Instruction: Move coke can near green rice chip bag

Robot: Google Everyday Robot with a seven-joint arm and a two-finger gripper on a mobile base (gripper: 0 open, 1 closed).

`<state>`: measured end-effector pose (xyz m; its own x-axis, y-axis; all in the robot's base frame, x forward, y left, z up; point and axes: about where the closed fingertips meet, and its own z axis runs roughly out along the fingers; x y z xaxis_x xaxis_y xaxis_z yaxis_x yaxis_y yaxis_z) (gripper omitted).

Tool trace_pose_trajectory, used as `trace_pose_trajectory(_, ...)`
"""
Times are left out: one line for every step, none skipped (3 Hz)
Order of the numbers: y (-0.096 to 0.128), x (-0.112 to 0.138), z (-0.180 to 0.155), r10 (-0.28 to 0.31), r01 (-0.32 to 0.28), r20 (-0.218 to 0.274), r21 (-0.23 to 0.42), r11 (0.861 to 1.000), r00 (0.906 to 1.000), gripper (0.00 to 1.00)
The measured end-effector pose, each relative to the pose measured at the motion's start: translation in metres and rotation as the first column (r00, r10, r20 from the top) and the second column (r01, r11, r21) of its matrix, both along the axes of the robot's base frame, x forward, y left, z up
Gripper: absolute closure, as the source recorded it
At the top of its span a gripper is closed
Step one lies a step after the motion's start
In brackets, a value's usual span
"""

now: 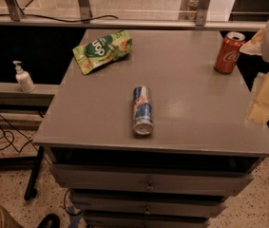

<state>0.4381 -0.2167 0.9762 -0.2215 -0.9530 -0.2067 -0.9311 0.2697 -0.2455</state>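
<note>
The coke can (228, 52) is a red can with white script and a silver top. It stands upright at the far right corner of the grey cabinet top (186, 89). The green rice chip bag (102, 50) lies flat near the far left corner, well apart from the can. My gripper (263, 99) is pale and blurred at the right edge of the view. It hangs over the cabinet's right edge, below and to the right of the coke can, and does not touch it.
A blue-and-silver can (142, 109) lies on its side in the middle of the top, between the bag and the coke can. A white pump bottle (24, 77) stands on a ledge at the left. Drawers (148, 184) are below, and cables (1, 141) lie on the floor at the left.
</note>
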Motion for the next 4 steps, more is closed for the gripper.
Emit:
trace_pose_trajectory(0.0,0.0,0.001,-0.002,0.002,0.006,0.003,1.0,1.0,0.0)
trace_pose_trajectory(-0.003,0.014,-0.015,-0.044,0.042,0.021,0.091,0.995,0.9988,0.0)
trace_pose_trajectory(-0.022,0.051,-0.053,-0.102,0.089,0.07,0.173,0.981,0.9924,0.0)
trace_pose_trajectory(-0.054,0.095,-0.081,-0.177,0.138,0.128,0.268,0.953,0.9757,0.0)
